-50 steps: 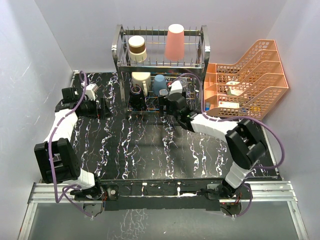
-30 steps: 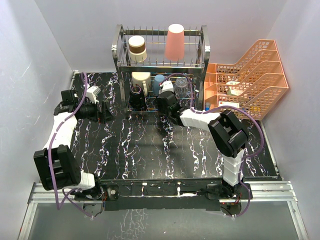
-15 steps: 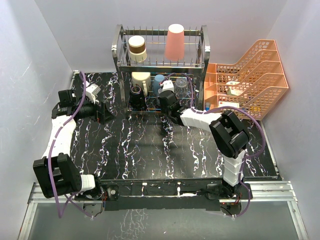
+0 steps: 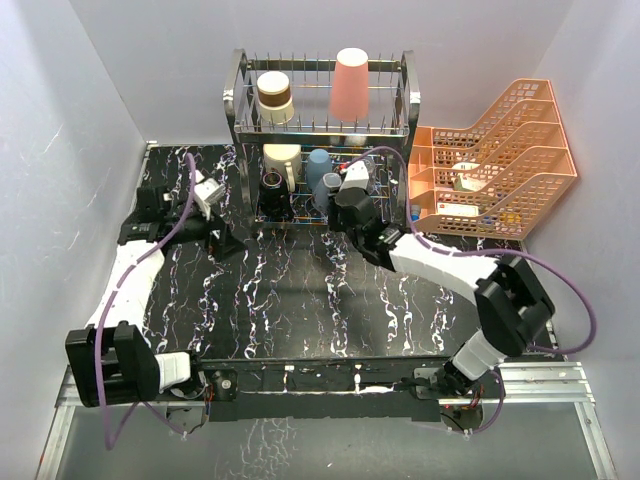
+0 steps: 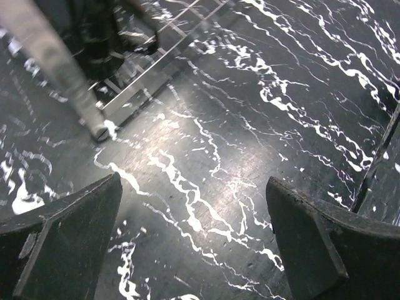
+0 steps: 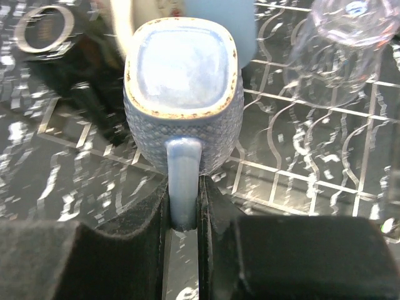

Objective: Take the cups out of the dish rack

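Note:
The steel dish rack [image 4: 240, 100] stands at the table's far side. Its top tier holds a brown-and-cream cup [image 4: 274, 97] and a tall pink tumbler [image 4: 351, 84]. The lower tier holds a cream mug [image 4: 282, 160], a black mug [image 4: 273, 190] and a plain blue cup [image 4: 320, 163]. My right gripper [image 6: 184, 200] reaches into the lower tier, shut on the handle of a textured blue mug [image 6: 182, 75] standing upside down on the wires. A clear glass [image 6: 350, 25] stands to its right. My left gripper [image 5: 194, 237] hangs open over bare table near the rack's left post [image 5: 56, 62].
Stacked orange mesh trays [image 4: 500, 150] sit right of the rack, against the right wall. White walls close in the left and far sides. The black marbled table [image 4: 300, 300] stretches from the rack to the arm bases.
My right gripper has shut on the blue mug's handle and is now a little higher. My left gripper has swung right, toward the rack's front left corner, still open.

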Controlling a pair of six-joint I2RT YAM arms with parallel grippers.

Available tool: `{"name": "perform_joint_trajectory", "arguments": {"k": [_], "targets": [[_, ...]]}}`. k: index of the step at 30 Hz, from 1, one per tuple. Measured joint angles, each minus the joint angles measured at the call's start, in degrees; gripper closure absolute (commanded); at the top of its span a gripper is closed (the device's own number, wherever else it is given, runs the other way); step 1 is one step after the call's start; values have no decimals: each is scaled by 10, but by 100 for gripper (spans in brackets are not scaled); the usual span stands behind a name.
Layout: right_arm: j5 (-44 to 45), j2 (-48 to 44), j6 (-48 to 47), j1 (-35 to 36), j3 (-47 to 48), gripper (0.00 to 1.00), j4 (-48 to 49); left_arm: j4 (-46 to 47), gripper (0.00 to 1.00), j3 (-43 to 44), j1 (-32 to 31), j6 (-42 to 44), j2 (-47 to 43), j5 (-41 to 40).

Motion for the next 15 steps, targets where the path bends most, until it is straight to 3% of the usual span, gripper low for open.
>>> {"name": "perform_joint_trajectory", "arguments": {"k": [8,15], "targets": [[-66,-120,132,64,-81,92,-31,-1,3,-33,-117,94,-57,-15],[-172,-176,289,69,-146,92,-27,-14,3,-72,-151,205,-120,-34]]}}
